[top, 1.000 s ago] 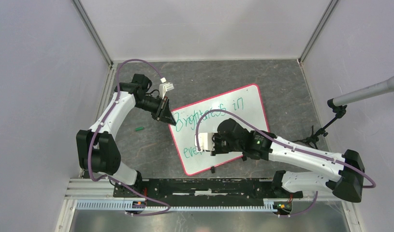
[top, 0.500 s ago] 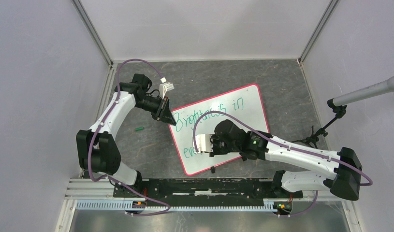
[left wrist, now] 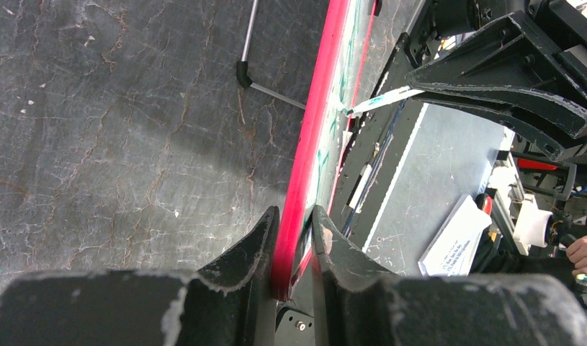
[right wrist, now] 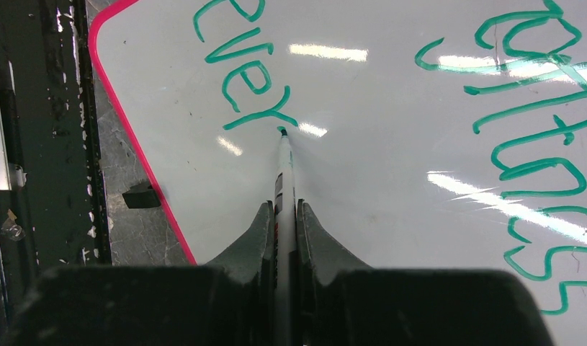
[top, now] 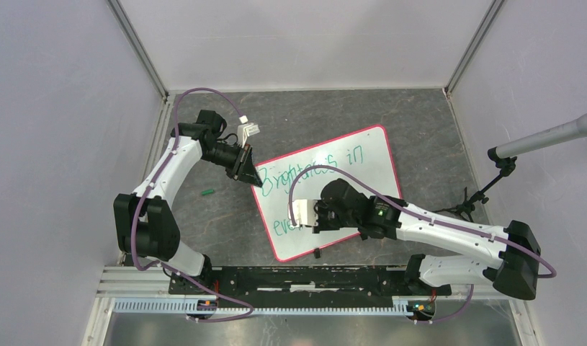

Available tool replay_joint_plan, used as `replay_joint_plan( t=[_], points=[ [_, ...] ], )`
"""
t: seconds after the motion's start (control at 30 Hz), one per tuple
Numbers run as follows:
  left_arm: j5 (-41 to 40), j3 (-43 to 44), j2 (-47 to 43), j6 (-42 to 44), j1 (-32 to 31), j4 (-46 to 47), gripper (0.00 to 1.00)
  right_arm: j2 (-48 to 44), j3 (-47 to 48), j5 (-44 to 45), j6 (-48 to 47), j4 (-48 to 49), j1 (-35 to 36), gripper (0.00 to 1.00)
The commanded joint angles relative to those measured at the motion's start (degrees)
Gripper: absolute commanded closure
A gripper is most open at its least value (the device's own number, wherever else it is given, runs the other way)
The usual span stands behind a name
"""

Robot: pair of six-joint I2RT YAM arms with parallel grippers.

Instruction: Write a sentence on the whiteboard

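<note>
a: near side first. right gripper (right wrist: 284, 216), fingers clamped on the marker (right wrist: 283, 162); its tip touches the whiteboard (right wrist: 377, 108) just after "ever".
b: why there?
a: likely to carry the sentence (top: 310, 171) on; the second line reads unfinished.
b: board position?
a: propped up off the table (top: 225, 223), skewed, mid-workspace. further out, left gripper (left wrist: 294, 223), fingers pinched on the red rim at a corner, probably bracing it against pen drag.
</note>
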Motion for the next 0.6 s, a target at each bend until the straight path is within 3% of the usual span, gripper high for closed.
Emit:
replay_joint_plan(
  t=[0.0,0.37,0.57],
  points=[
    [-4.37,-0.11,1.28,0.37,-1.99,1.72,0.98,-1.21,-1.80,3.27,0.06,0.23,-0.77,1.00],
    [-4.42,-0.12,1.31,0.23,-2.08,1.69,0.98,-1.97,-3.20,0.83,-0.90,-0.51,-0.77,1.00],
    [-4.41,-0.08,1.34,0.25,-2.08,1.72,0.98,-1.90,-0.71,4.25,-0.29,0.32,-1.48,1.00]
  ],
)
